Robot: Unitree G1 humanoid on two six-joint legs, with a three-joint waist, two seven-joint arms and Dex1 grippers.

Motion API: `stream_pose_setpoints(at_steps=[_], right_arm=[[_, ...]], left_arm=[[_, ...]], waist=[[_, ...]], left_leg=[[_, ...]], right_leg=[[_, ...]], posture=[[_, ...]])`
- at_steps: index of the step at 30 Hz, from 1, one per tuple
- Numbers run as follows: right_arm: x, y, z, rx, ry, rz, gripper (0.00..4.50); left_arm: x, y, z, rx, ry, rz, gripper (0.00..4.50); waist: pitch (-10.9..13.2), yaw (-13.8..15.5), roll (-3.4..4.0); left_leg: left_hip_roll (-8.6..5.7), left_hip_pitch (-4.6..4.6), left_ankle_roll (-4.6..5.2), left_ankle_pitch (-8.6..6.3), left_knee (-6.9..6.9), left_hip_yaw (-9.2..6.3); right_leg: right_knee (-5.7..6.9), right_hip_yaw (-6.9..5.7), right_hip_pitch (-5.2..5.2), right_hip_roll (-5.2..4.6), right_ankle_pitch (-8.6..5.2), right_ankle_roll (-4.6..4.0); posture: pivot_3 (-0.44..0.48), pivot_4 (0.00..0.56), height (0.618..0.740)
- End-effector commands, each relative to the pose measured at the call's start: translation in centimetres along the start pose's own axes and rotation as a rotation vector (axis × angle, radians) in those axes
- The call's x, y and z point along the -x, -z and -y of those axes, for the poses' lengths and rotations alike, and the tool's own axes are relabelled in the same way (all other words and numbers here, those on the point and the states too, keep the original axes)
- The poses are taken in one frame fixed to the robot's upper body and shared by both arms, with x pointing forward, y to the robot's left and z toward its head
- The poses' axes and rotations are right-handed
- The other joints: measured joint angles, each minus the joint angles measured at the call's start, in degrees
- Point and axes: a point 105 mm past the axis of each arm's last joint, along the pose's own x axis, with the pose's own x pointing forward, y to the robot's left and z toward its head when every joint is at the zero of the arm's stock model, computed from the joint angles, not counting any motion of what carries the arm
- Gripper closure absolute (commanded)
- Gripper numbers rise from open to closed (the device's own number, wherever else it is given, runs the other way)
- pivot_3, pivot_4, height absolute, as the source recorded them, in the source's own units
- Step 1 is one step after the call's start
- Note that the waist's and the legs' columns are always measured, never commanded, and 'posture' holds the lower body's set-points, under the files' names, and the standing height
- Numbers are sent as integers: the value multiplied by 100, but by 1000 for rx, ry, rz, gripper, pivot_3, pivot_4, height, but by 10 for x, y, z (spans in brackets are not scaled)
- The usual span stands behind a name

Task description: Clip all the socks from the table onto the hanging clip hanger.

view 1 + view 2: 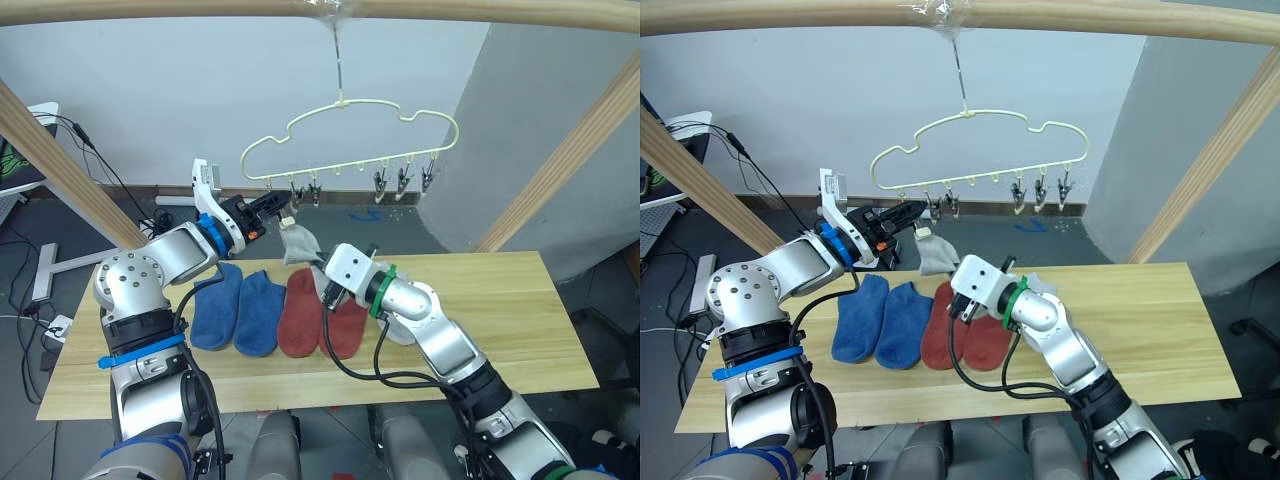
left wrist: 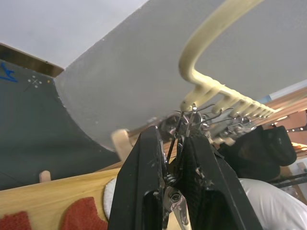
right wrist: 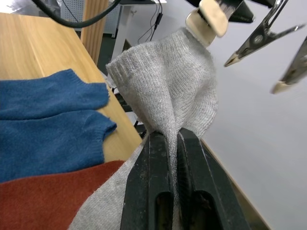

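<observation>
The clip hanger hangs by its hook from the round wooden pole above the desk; it is pale yellow, wavy in outline, with a row of small dark clips along its lower bar. The left pincer reaches up to the hanger's left end; in the left wrist view its two black fingers are pressed together on one metal clip under the hanger. Just below that clip a light grey sock is lifted off the desk, its upper edge touching the clip's pale tip; the right pincer is closed on this sock lower down, the knit fabric bunched between its fingers in the right wrist view. Beneath the hanger's left half four socks lie flat on the desk in a row, side by side and touching: two blue socks further left, two rust red socks next to them, the right one partly under the right arm. A second light grey sock shows on the desk just behind the right forearm, below the hanger's middle, mostly hidden. The clips at the hanger's right end hang free with nothing in them.
</observation>
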Motion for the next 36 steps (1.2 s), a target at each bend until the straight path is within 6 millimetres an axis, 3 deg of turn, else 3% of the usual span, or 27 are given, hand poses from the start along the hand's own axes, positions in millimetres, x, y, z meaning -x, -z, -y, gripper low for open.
stream_pose_setpoints(at_steps=[1,8,27,36], right_arm=[[5,-21,2,30,6,77,4462],[14,-25,-9,21,-34,117,4462],[9,-35,6,40,32,160,4462],[17,-36,2,47,15,185,4462]], left_arm=[[3,-9,10,-27,40,20,4257],[3,-10,12,-23,56,9,4257],[6,-8,17,-17,89,-15,4257],[9,-11,14,-13,78,-11,4257]], waist=[[0,-1,0],[0,1,0],[0,-1,0],[0,1,0]], left_leg=[[0,0,0,0,0,0],[0,0,0,0,0,0],[0,0,-2,2,0,0],[0,0,-2,1,0,0]], right_leg=[[0,0,0,0,0,0],[-1,0,0,0,0,1],[1,0,0,0,0,1],[0,0,0,0,0,0]], posture=[[-12,241,740],[-18,241,740],[-15,245,740],[-8,248,740]])
